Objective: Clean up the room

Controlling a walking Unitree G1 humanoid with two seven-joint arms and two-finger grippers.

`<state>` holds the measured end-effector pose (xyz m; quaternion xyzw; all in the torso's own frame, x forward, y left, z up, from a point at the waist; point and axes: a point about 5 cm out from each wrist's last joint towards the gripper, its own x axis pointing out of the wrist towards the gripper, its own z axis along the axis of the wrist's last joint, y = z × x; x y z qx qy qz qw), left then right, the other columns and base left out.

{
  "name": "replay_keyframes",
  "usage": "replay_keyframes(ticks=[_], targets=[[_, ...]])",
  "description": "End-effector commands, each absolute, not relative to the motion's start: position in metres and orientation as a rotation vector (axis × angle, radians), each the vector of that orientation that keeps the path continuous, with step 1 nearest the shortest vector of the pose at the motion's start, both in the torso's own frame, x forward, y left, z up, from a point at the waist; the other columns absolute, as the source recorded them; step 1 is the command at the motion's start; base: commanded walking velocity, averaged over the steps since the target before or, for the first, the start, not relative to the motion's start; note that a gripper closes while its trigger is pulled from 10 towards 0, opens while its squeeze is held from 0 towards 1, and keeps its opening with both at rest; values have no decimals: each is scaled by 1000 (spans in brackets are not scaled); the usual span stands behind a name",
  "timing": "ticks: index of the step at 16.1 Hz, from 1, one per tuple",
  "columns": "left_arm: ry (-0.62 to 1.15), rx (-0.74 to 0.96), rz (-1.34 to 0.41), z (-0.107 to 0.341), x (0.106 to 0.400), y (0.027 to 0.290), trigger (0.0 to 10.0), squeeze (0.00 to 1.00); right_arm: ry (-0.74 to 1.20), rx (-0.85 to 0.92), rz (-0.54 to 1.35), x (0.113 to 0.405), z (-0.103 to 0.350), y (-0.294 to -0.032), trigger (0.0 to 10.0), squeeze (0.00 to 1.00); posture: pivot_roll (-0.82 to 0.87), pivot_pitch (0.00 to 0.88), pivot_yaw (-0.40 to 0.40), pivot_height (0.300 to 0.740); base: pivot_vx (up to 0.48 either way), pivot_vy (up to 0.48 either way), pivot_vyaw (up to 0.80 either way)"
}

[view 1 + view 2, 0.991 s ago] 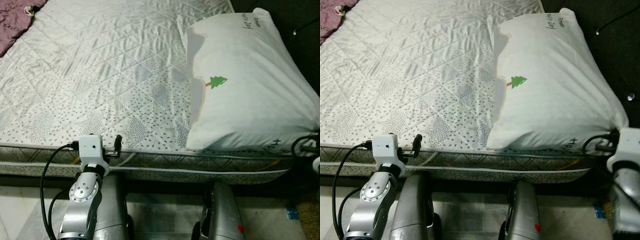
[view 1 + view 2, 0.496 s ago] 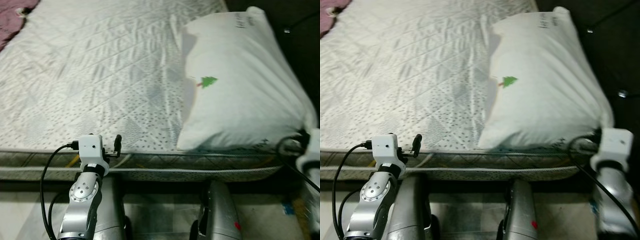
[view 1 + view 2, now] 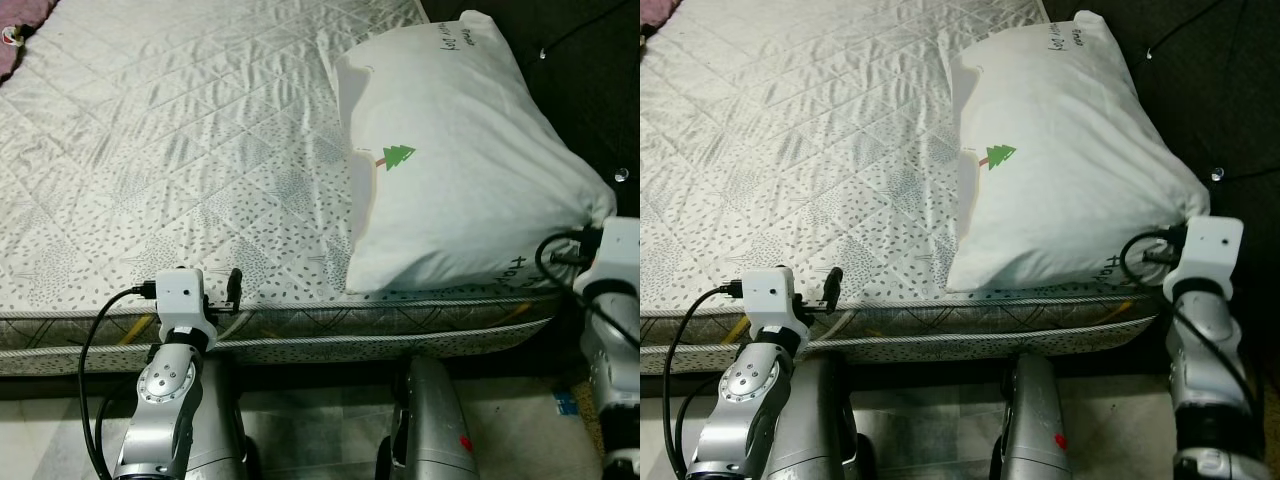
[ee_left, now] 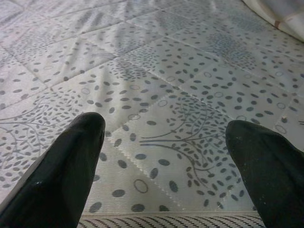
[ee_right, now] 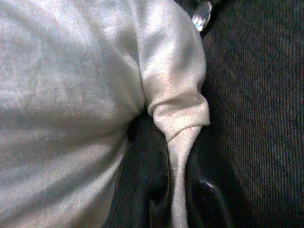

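Your right gripper (image 5: pixel 173 190) has its fingers pinched tight on a corner of the pillow (image 3: pixel 450 170), the white cloth bunched into a fold between the two black fingers (image 5: pixel 142 190). That corner is the near right one, hanging just past the mattress (image 3: pixel 180 150) edge against the dark headboard (image 3: pixel 1200 90).

Your left gripper (image 4: pixel 164 161) stands wide, nothing between its fingers (image 4: pixel 61 161), hovering low over the near edge of the mattress, well apart from the pillow.

The pillow lies on the right side of the mattress, long way up the bed, with a small green tree (image 3: pixel 398 156) printed on its left half and some writing near its top and bottom ends. The mattress cover is quilted in diamonds with grey leaf patterns. A scrap of purple cloth (image 3: pixel 20 12) shows at the far left corner.
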<state>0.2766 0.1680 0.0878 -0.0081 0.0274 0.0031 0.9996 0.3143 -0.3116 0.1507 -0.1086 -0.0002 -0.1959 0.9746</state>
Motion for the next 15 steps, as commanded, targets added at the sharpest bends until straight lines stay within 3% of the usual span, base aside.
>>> replay_keyframes(ticks=[1, 2, 6, 9, 13, 15], targets=[[63, -11, 24, 86, 274, 171, 10000, 0, -31, -220, -432, 313, 161, -322, 10000, 565, -24, 175, -26, 514, 0, 0, 0], [65, -13, 25, 85, 273, 171, 10000, 0, -33, -212, -423, 312, 159, -322, 10000, 1000, -27, 177, -26, 514, 0, 0, 0], [69, -17, 19, 85, 271, 170, 10000, 0, -54, -222, -379, 299, 151, -304, 10000, 1000, -35, 182, -20, 514, 0, 0, 0], [58, -14, 18, 89, 276, 173, 10000, 0, -184, -262, -342, 300, 172, -272, 10000, 1000, -35, 182, -14, 514, 0, 0, 0], [56, -15, 19, 89, 278, 174, 10000, 0, -259, -247, -366, 303, 191, -265, 10000, 1000, -38, 173, -14, 514, 0, 0, 0], [68, -76, 26, 89, 278, 173, 10000, 0, -289, -239, -315, 304, 197, -250, 10000, 1000, -37, 163, -17, 514, 0, 0, 0]])
